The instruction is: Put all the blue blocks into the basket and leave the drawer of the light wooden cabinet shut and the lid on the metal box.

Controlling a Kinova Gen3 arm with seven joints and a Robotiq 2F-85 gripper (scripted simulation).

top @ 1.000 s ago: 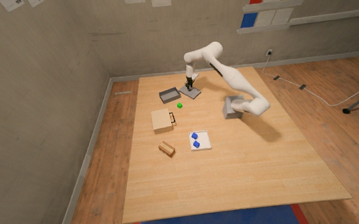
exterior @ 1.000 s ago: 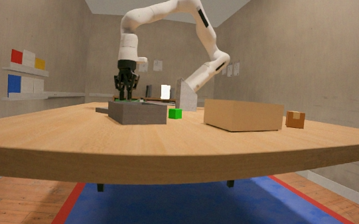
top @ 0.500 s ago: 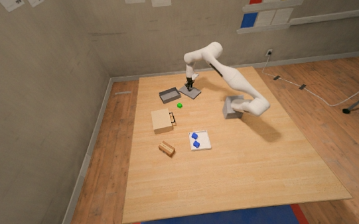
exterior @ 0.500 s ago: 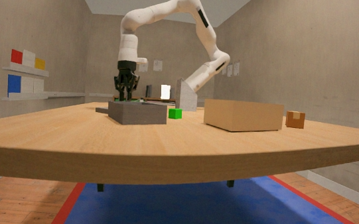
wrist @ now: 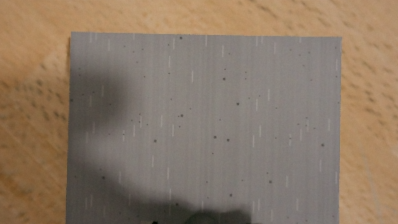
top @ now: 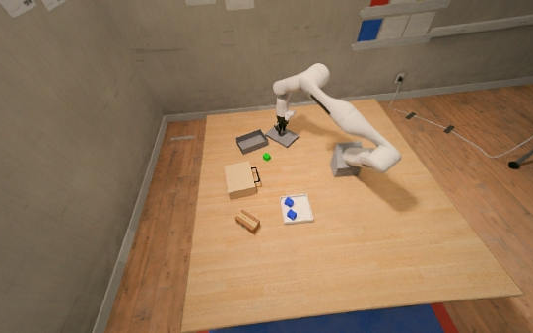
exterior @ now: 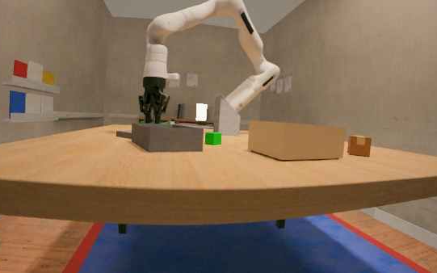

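From above, the gripper (top: 281, 131) (exterior: 153, 121) has open air on its sides, but the lid (top: 288, 140) (exterior: 123, 134) (wrist: 205, 115) is below & the metal box wall (top: 253, 147) (exterior: 175, 140) is near. The green block (top: 266, 157) (exterior: 213, 138) and the cabinet handle (top: 257, 175) are 2 low obstacles; btwn. the white tray (top: 311, 217) and the arm base (top: 337, 166) (exterior: 228, 121) there is a wide passage.

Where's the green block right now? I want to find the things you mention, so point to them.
In the top view, the green block (top: 266, 157) (exterior: 213, 138) sits on the table between the open metal box (top: 244, 148) (exterior: 175, 142) and the light wooden cabinet (top: 239, 177) (exterior: 295, 139).
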